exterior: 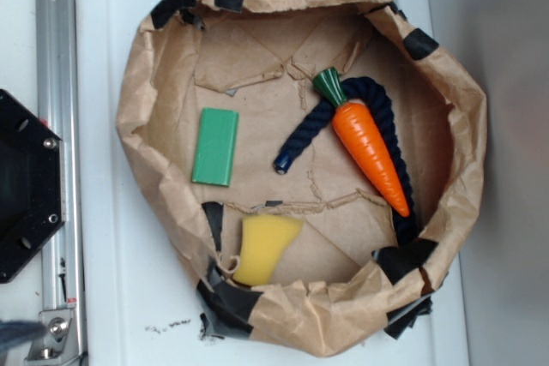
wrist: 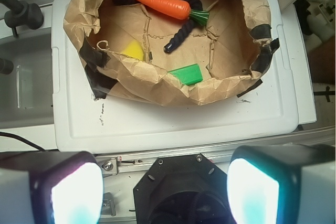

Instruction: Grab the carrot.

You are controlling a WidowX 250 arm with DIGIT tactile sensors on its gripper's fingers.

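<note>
While well apart from the gripper [wrist: 165,190], carrot [exterior: 369,143] atop rope [exterior: 304,139].

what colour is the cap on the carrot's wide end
Dark green, on the glossy orange plastic carrot lying across the dark blue rope; clearest in the exterior view.

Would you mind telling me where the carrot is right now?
In the exterior view the carrot lies in the right half of the brown paper nest, resting on the dark blue rope, stem toward the top, well right of the green block.

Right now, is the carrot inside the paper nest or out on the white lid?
Inside. The carrot lies flat within the brown paper wall, resting across the dark blue rope. The pincer is open, well short of it.
</note>
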